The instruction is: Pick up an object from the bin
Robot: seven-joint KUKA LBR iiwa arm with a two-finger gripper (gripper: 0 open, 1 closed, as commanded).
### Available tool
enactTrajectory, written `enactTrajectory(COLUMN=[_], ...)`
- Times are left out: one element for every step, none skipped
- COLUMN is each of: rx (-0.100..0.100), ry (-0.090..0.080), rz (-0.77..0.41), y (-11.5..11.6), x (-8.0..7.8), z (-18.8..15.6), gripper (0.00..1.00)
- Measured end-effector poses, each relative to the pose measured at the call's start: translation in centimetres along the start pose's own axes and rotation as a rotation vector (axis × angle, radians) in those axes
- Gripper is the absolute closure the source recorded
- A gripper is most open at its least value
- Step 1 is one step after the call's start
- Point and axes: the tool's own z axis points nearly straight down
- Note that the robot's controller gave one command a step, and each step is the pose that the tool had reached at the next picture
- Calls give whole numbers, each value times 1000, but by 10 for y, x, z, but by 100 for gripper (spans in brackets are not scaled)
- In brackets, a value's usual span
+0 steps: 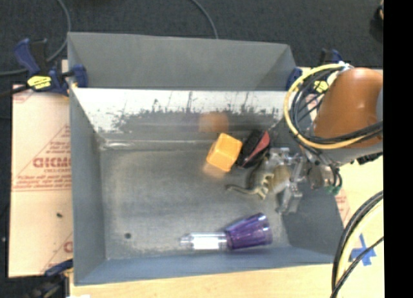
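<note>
My gripper hangs low at the right side of the bin, just in front of the back wall. Right beside it, to the upper left, lies a black and red thing. A yellow block leans against that thing's left side. I see a small grey-tan animal figure between the gripper's fingers. A purple cone-shaped piece with a clear tube on its left end lies on its side near the front wall, below the gripper.
The arm with its orange cover and looped cables comes in over the bin's right rim. The left half of the bin floor is bare grey metal.
</note>
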Motion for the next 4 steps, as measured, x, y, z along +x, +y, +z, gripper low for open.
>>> enactTrajectory(rx=[1,2,3,2], ry=[-8,-6,-9,-8], rz=[-6,-210,-422,-498], y=[1,24,37,90], x=[-2,40,50,58], z=[-5,71,66,57], gripper=[0,0,0,0])
